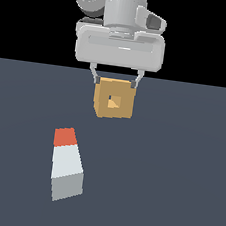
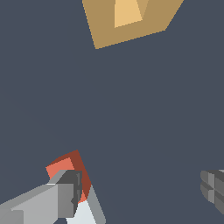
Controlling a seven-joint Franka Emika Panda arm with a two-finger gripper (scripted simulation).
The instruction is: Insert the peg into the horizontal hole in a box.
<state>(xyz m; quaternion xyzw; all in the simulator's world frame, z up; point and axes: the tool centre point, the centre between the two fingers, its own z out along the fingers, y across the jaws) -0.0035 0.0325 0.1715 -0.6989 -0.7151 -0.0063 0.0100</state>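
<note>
The peg lies flat on the dark floor, nearer the exterior view's left, with its orange-red end pointing toward the box. The tan box stands further back, and its square hole faces the exterior camera. My gripper hangs high above the floor, open and empty; its fingertips appear at the box's top corners. In the wrist view the peg's red end sits just beyond one finger, the other finger is far apart, and the box lies well beyond the gripper.
The dark grey floor spreads around the peg and the box. No other objects show. Black background lies behind the arm.
</note>
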